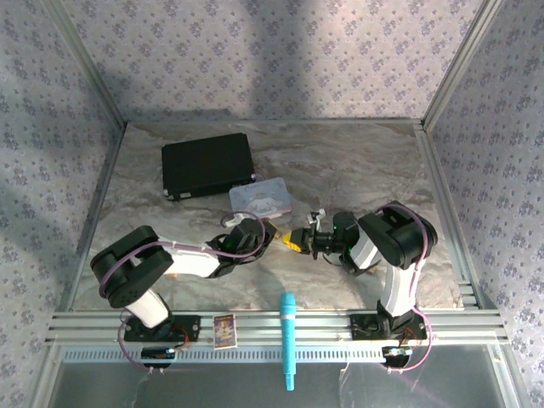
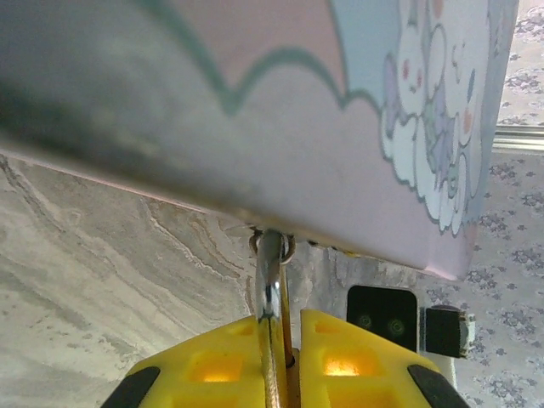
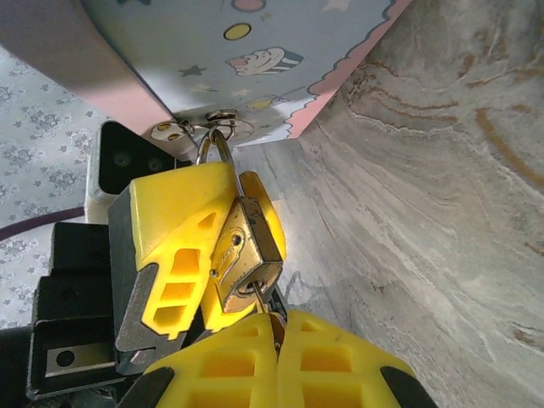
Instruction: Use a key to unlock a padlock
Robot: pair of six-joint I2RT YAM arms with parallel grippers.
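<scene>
Brass padlock (image 3: 242, 251) hangs by its shackle (image 2: 269, 272) from the pastel tin (image 3: 280, 34), its body clamped tight in the left claw (image 2: 276, 327). The right claw (image 3: 274, 327) pinches the key (image 3: 258, 296), which is seated in the keyhole. Risk: an off-axis turn could bend the thin key or twist the lock loose, as smooth metal slips on the hollow-ribbed yellow plastic fingers (image 3: 331, 365). The shackle is rounded and polished silvery, the body blocky.

Black case (image 1: 207, 165) behind pastel tin (image 1: 259, 199); teal tube (image 1: 288, 338) across rail (image 1: 102, 325).
</scene>
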